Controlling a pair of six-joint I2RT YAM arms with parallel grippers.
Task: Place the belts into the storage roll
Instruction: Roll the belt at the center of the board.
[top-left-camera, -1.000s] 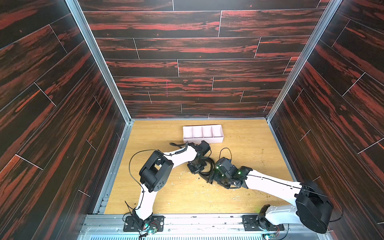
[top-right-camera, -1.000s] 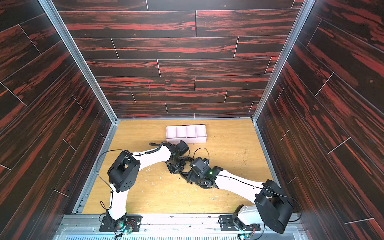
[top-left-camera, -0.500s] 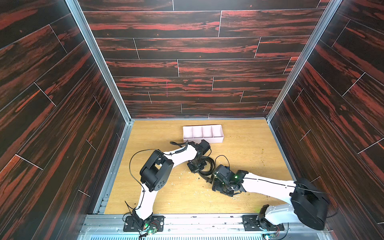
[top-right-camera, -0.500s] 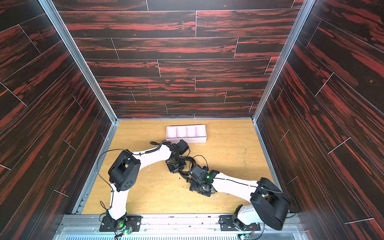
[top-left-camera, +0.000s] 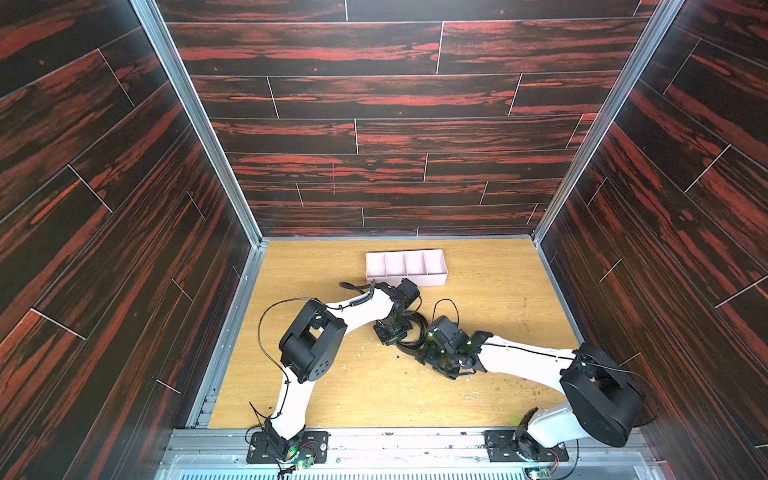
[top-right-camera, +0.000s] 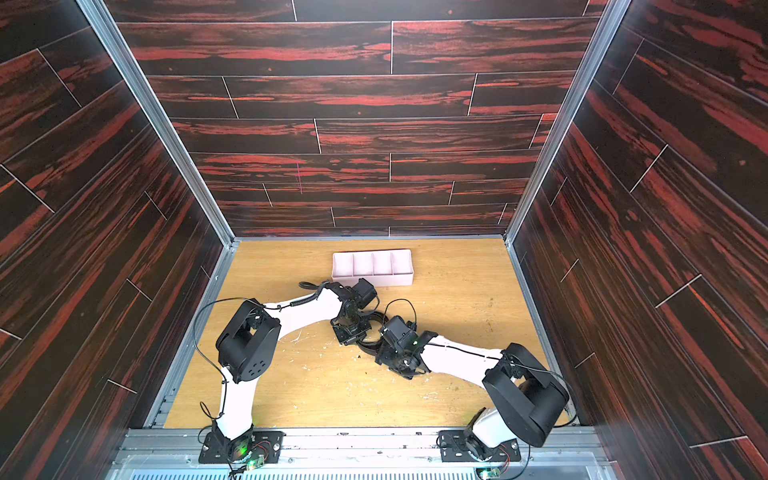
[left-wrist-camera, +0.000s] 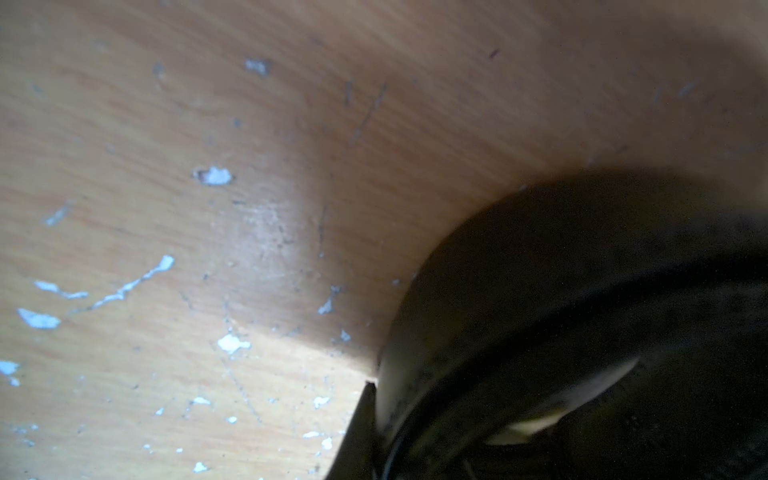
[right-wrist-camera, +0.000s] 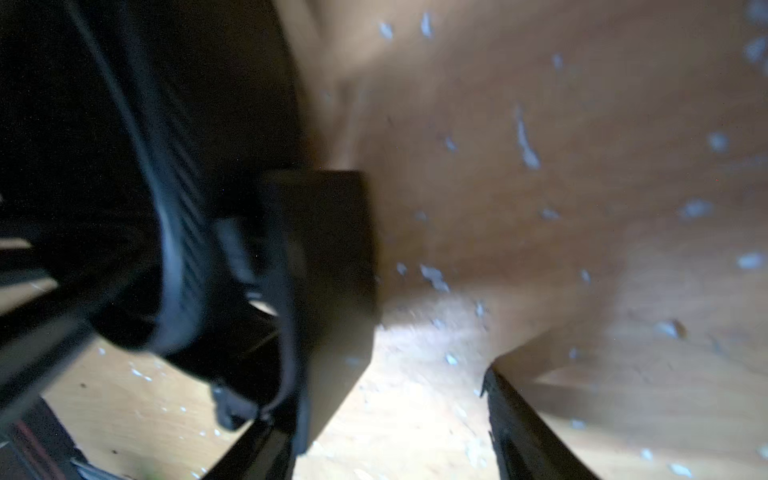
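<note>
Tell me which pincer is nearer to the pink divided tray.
Left. The left pincer is down on the table a short way in front of the tray, not touching it. The right pincer is farther back toward the robot's bases, beyond the left one.

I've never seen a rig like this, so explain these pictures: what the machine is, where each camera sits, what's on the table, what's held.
Two white robot arms with pincer ends work on a wooden table. Two pictures look down from above; two come from cameras on the wrists. A pink four-compartment tray sits empty at the back. A black belt lies coiled between the arms. The right gripper is open and empty; the left gripper is right at the belt, its grip unclear.
</note>
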